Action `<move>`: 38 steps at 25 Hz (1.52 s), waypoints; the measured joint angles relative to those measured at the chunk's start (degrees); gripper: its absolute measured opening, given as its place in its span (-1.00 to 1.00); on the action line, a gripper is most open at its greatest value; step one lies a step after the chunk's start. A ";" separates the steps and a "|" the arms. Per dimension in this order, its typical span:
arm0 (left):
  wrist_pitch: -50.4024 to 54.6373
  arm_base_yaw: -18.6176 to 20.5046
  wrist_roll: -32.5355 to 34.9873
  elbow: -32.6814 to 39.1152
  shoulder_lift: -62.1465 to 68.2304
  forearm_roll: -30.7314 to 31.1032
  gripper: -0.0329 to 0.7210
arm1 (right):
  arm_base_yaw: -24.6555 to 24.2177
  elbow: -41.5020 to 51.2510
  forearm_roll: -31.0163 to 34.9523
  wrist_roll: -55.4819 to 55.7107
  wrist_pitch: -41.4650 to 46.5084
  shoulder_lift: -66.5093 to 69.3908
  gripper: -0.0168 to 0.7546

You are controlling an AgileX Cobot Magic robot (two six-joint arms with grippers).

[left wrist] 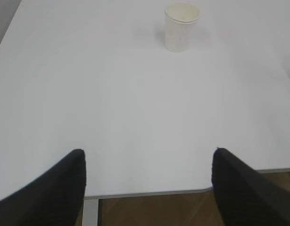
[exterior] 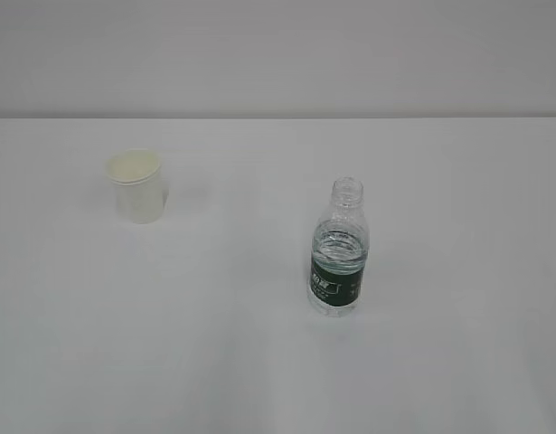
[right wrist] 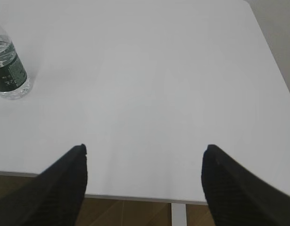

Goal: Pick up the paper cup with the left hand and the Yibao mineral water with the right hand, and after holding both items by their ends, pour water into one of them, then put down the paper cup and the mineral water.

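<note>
White counter (exterior: pixel 259 362): bears both items, well apart.
Left pincer (left wrist: pixel 148 162): spread wide, empty, at the near counter edge.
Right pincer (right wrist: pixel 145 162): spread wide, empty, at the near edge.
Yibao mineral water (exterior: pixel 337 253): upright, capless, part-filled, right of centre.
Paper cup (exterior: pixel 137 185): upright, mouth up, far left.

Only fingers show. The left hand (left wrist: pixel 148 181) has two matte black fingers (left wrist: pixel 50 188), wedge-shaped with blunt rounded tips. The right hand (right wrist: pixel 145 176) has the same black wedges (right wrist: pixel 239 188), their inner faces finely ribbed or textured.
</note>
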 joint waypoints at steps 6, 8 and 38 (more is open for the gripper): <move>0.00 0.00 0.00 0.00 0.00 0.00 0.66 | 0.00 0.00 0.00 0.00 0.00 0.00 0.52; 0.00 0.00 0.00 0.00 0.00 0.00 0.65 | 0.00 0.00 0.00 0.00 0.00 0.00 0.52; 0.00 0.00 0.00 0.00 0.00 0.00 0.65 | 0.00 0.00 0.00 0.00 0.00 0.00 0.52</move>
